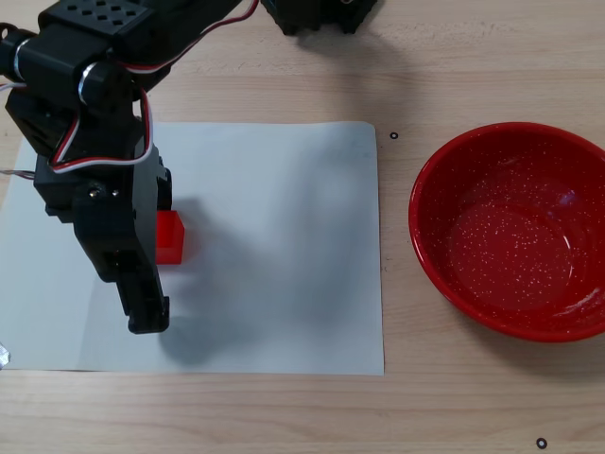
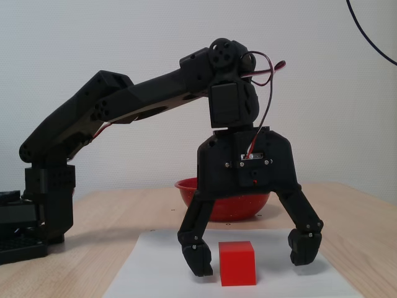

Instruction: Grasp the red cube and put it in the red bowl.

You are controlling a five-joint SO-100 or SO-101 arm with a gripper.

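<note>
The red cube (image 2: 237, 264) rests on a white sheet of paper (image 1: 284, 246). In a fixed view from above, only its right part (image 1: 172, 236) shows beside the black wrist. My gripper (image 2: 252, 264) is open and hangs down over the cube with a finger on either side. The fingertips are at about the cube's mid-height, and the left fingertip (image 2: 200, 266) is much closer to the cube than the right one. From above, the gripper (image 1: 144, 260) is mostly hidden under its own body. The red bowl (image 1: 418, 222) stands empty at the right, and its wall (image 2: 226, 211) shows behind the gripper from the side.
The arm's base (image 2: 43, 205) stands at the left of the side view, and the base (image 1: 317, 14) is at the top edge from above. The paper lies on a wooden table (image 1: 397, 407). Small black marks (image 1: 394, 135) dot the wood near the bowl.
</note>
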